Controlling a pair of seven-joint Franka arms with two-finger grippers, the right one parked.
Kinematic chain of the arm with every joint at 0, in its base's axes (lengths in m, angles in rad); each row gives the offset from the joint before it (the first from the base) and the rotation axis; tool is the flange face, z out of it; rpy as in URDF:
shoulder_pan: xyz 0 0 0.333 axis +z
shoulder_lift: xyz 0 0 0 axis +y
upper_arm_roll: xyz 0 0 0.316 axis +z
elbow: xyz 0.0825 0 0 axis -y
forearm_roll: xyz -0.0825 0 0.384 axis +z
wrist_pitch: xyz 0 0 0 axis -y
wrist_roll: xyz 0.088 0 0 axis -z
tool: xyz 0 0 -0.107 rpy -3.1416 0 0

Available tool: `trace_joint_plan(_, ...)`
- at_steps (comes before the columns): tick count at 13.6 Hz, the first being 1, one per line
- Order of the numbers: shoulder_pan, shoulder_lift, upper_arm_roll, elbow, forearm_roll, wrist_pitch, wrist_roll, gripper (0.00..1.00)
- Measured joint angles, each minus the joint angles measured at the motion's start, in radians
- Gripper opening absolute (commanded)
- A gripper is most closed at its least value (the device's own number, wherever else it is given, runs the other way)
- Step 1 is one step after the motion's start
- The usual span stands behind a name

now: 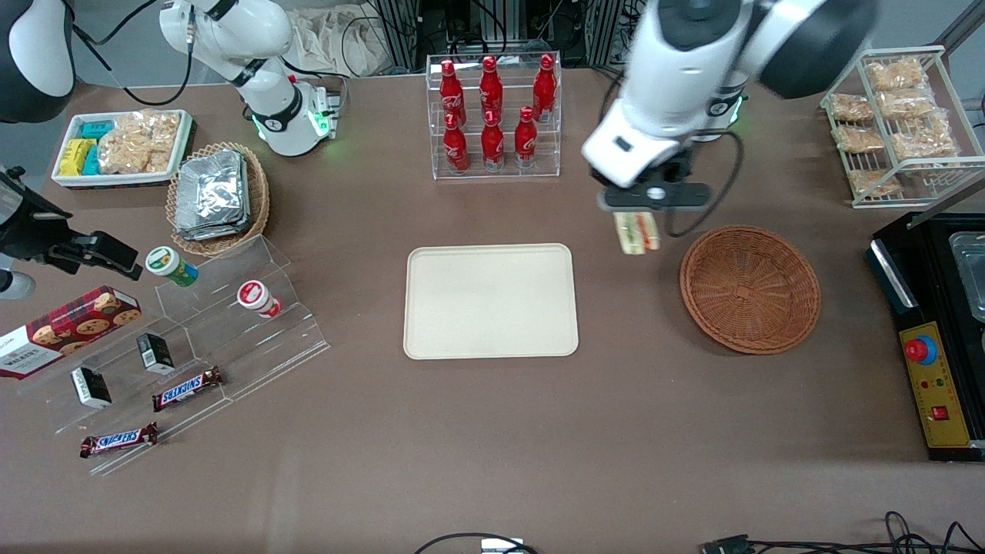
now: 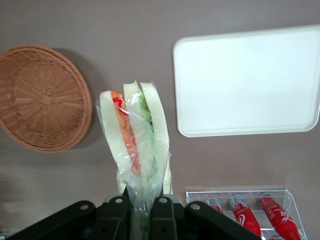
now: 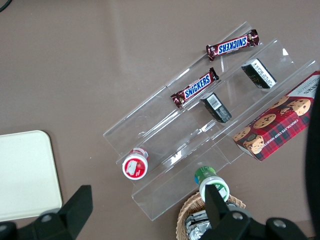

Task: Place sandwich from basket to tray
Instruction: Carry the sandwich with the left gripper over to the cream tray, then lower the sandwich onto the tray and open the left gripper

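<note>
Nearest the front camera, in the middle of the frame, the cream tray (image 1: 491,301) lies flat on the brown surface (image 1: 492,431), and the wicker basket (image 1: 749,288) sits at mid-right, well apart from it. Farther back, the gripper (image 1: 640,206) hangs above the surface between the two, its fingers (image 2: 162,212) clamped on the wrapped sandwich (image 1: 637,231) (wedge pointing down). At upper centre stands a rack of red bottles (image 1: 492,115).
</note>
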Motion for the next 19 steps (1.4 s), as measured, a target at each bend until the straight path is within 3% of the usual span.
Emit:
trace_joint_plan(2,-0.005,0.059,-0.055,-0.012,0.031,0.048,-0.038,0.02)
trace_joint_plan(5,-0.003,0.143,-0.059,-0.119,0.076,0.247,-0.038,0.02)
trace_joint_plan(9,0.0,0.276,-0.055,-0.267,0.207,0.474,-0.045,0.02)
trace_joint_plan(14,0.001,0.462,-0.053,-0.282,0.404,0.585,-0.111,0.02)
trace_joint_plan(19,-0.001,0.496,-0.058,-0.273,0.413,0.609,-0.174,0.02)
